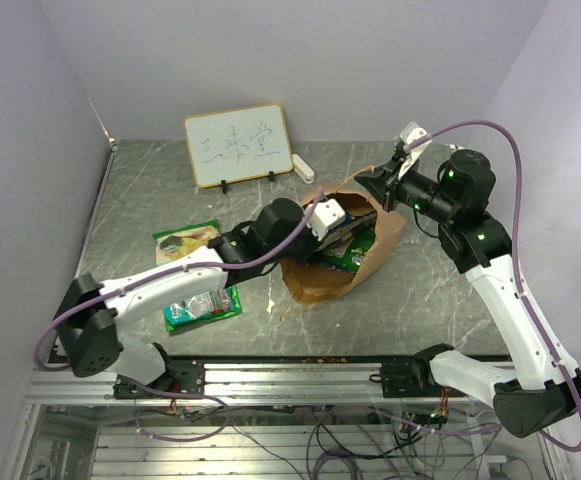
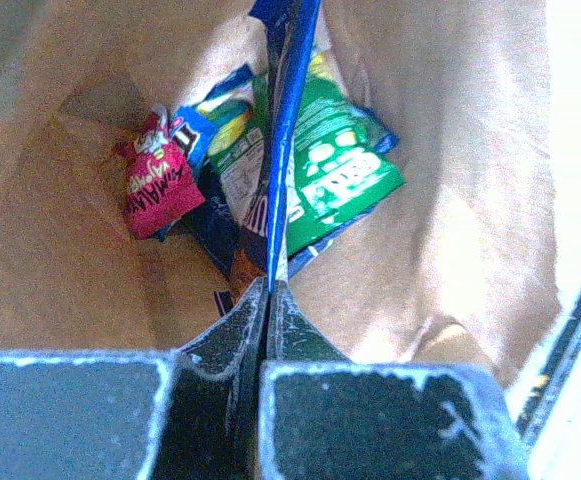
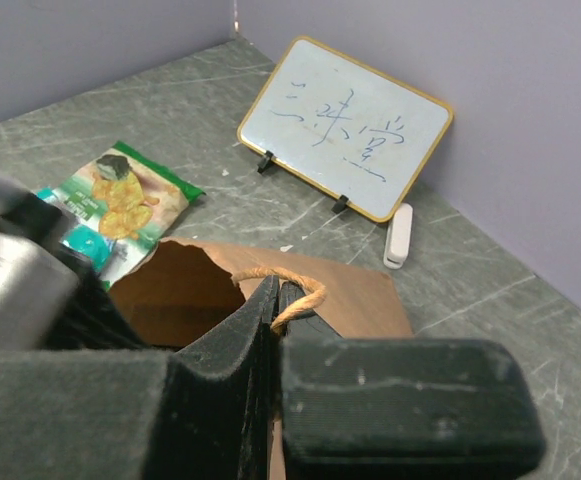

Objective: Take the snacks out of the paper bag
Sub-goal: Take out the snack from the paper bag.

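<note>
The brown paper bag [image 1: 320, 280] lies mid-table with its mouth open. My left gripper [image 1: 342, 232] reaches into it and, in the left wrist view, is shut [image 2: 273, 285] on the edge of a blue packet [image 2: 282, 150] standing on edge. A green packet [image 2: 340, 170] and a red-pink packet [image 2: 155, 190] lie deeper in the bag [image 2: 70, 250]. My right gripper [image 1: 382, 186] is shut [image 3: 288, 290] on the bag's twisted paper handle [image 3: 310, 292] and holds the rim [image 3: 360, 290] up.
Two green snack packets [image 1: 185, 242] [image 1: 202, 306] lie on the table left of the bag; one also shows in the right wrist view [image 3: 120, 200]. A white framed board [image 1: 238, 145] [image 3: 348, 125] stands at the back, with a small white block [image 1: 303, 168] [image 3: 398, 236] beside it.
</note>
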Robot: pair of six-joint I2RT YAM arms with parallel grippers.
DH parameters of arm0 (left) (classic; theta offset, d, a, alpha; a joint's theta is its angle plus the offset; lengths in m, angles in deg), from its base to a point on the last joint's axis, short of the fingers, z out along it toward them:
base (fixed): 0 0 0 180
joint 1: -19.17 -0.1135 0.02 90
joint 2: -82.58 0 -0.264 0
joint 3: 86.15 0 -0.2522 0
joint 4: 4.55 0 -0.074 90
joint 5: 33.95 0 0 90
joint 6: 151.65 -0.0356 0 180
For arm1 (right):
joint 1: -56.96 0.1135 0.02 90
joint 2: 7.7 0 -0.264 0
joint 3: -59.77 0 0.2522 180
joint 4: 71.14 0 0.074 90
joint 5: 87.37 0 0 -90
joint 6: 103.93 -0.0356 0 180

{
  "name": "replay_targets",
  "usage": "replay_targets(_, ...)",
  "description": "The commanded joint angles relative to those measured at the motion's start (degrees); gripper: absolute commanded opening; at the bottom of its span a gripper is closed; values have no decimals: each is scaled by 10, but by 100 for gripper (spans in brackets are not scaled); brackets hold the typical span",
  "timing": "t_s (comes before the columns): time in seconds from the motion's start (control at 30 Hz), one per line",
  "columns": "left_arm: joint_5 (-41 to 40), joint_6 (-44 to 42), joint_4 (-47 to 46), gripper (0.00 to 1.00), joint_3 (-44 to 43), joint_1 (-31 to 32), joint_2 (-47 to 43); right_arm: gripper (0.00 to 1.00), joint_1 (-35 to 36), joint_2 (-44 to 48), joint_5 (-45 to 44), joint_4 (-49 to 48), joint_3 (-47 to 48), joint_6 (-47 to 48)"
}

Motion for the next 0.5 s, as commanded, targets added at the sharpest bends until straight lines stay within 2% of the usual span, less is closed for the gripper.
replay_targets(0.0,56,54,65,7,-22,3,-57,0,2,18,-29,-33,-15,-9)
replay_targets(0.17,67,84,157,7,-61,4,-120,0,2,24,-32,-39,-24,-2)
replay_targets(0.47,24,146,302,7,-155,4,-216,0,2,23,-35,-51,-38,8)
